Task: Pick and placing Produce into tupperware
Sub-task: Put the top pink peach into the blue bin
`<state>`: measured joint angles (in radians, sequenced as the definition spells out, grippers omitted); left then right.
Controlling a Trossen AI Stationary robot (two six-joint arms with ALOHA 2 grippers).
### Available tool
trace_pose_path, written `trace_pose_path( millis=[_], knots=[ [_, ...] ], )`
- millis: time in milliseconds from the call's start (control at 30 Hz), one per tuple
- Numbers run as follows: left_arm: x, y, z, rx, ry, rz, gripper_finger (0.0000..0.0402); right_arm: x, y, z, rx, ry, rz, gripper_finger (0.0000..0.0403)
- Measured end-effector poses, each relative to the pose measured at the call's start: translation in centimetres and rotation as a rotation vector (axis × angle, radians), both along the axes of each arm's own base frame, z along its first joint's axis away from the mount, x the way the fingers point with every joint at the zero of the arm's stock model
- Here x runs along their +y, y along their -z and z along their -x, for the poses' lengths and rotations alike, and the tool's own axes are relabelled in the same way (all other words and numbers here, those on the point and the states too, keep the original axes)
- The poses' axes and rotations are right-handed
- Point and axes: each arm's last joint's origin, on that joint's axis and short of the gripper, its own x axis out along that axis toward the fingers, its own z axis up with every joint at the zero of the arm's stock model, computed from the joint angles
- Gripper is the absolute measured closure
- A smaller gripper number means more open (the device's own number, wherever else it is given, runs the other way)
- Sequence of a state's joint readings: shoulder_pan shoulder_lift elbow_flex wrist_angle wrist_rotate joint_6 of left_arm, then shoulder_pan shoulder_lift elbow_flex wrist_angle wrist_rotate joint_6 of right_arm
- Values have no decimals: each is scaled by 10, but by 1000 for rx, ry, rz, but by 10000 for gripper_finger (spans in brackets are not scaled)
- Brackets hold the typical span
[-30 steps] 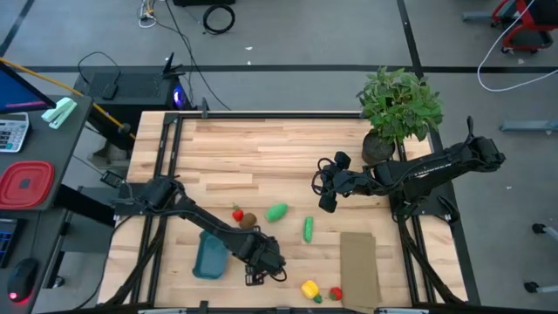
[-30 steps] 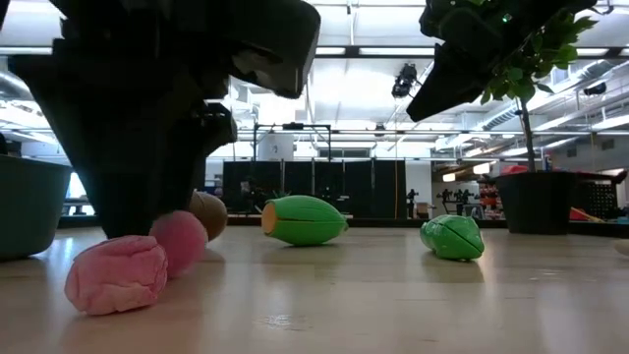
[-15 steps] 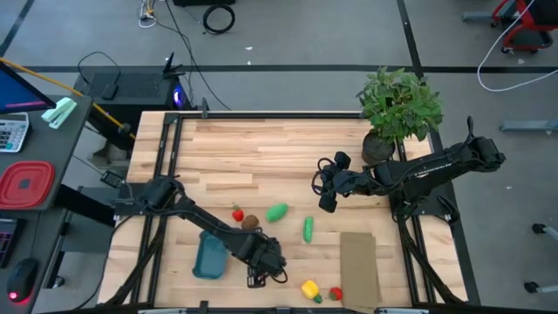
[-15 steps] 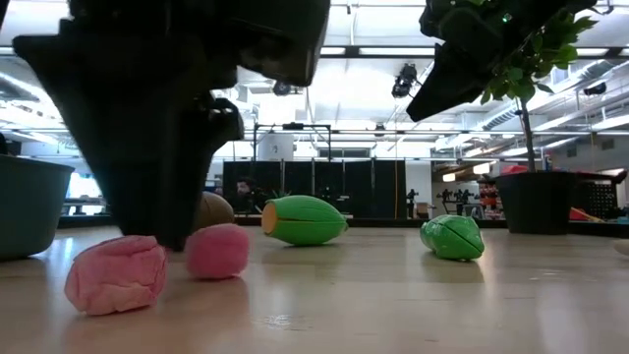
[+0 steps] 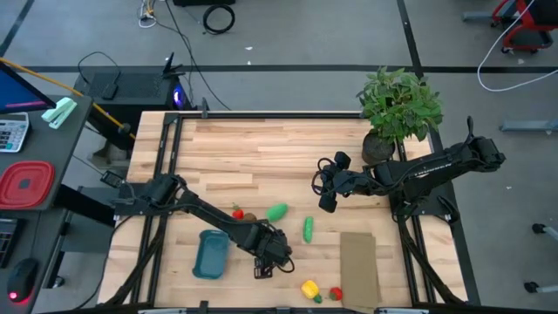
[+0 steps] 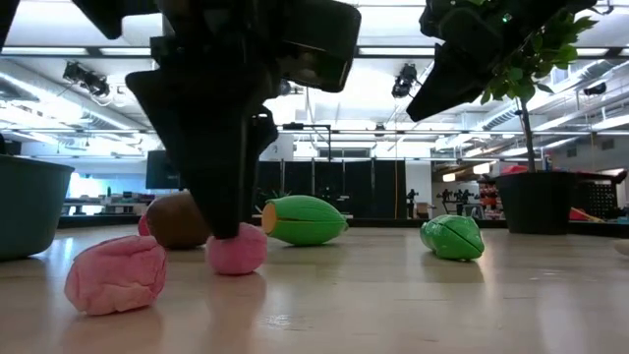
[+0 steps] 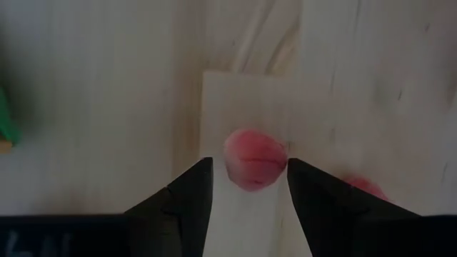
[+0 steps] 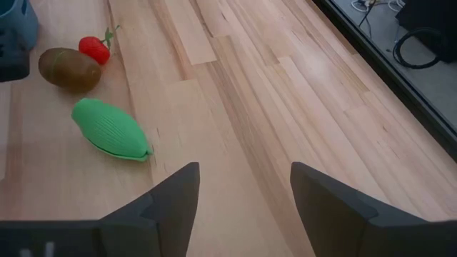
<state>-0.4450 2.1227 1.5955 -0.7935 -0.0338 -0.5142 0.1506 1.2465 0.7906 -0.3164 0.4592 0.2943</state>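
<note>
Left end effector (image 7: 245, 187) low over the desk (image 5: 261, 148), fingers spread fairly wide, nothing held. A small pink piece (image 7: 255, 159) sits in the gap between the fingertips, just forward of them; roundish, no clear long axis. Low view shows a dark finger coming down on or just behind that piece (image 6: 236, 248); actual contact hard to judge. Second pink lump (image 6: 116, 275) lies close beside, nearer the low camera.

Tupperware (image 5: 211, 253) near, on the left arm's side of the end effector.

Farther: brown round piece (image 5: 250, 219), green pieces (image 5: 277, 211) and (image 5: 308, 228).

Right end effector (image 8: 243, 187) well apart, open and empty, waiting.
</note>
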Motion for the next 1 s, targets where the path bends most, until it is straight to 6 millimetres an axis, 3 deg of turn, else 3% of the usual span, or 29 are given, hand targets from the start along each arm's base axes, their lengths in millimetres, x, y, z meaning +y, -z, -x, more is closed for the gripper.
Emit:
trace_pose_path(
  millis=[600, 1000],
  knots=[
    [-2, 19, -6, 29, 13, 16, 216, 0, 0, 0, 0, -1, 0, 172],
    [-4, 12, -4, 77, 36, -18, 315, 0, 0, 0, 0, 0, 1, 172]
  ],
)
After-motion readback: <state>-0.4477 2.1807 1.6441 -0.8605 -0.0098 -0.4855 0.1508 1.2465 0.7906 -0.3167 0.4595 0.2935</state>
